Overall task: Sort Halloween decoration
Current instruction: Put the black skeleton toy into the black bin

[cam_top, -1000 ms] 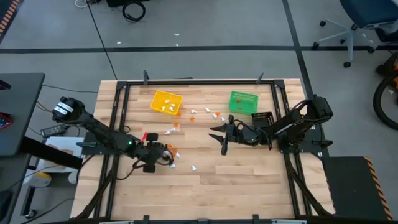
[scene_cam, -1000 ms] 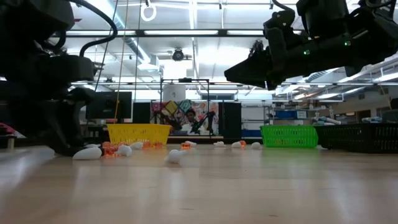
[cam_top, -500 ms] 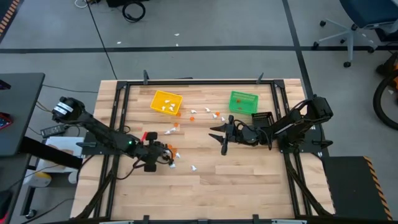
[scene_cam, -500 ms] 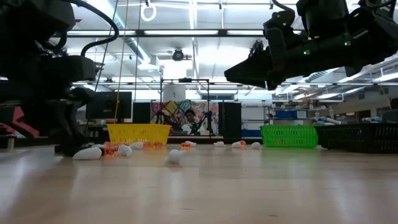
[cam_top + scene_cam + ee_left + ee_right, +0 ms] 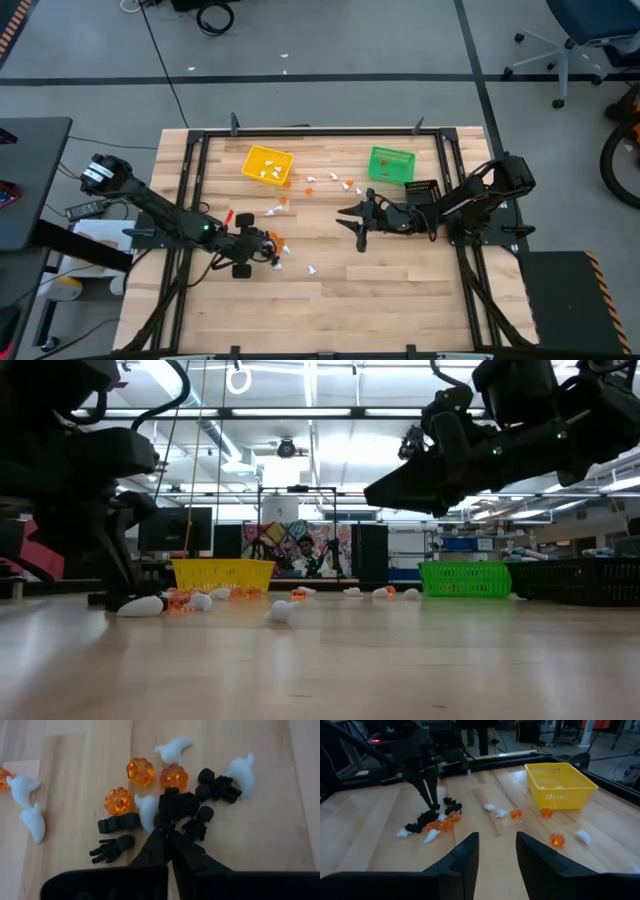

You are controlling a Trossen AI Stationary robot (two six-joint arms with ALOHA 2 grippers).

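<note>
Left end effector [image 5: 169, 831] amid tiny trinkets [image 5: 150, 785]

A: Left gripper [image 5: 262, 247]?
B: Low at 8 o'clock of table centre, tips in the cluster of trinkets [image 5: 277, 243].
A: Right gripper [image 5: 358, 220]?
B: Just right of centre, pointing 9 o'clock, nothing under it.
A: Bins?
B: Yellow bin [image 5: 267, 165] at 11, green bin [image 5: 391, 164] at 1, black bin [image 5: 422, 190] beside it. Loose trinkets between them.
</note>
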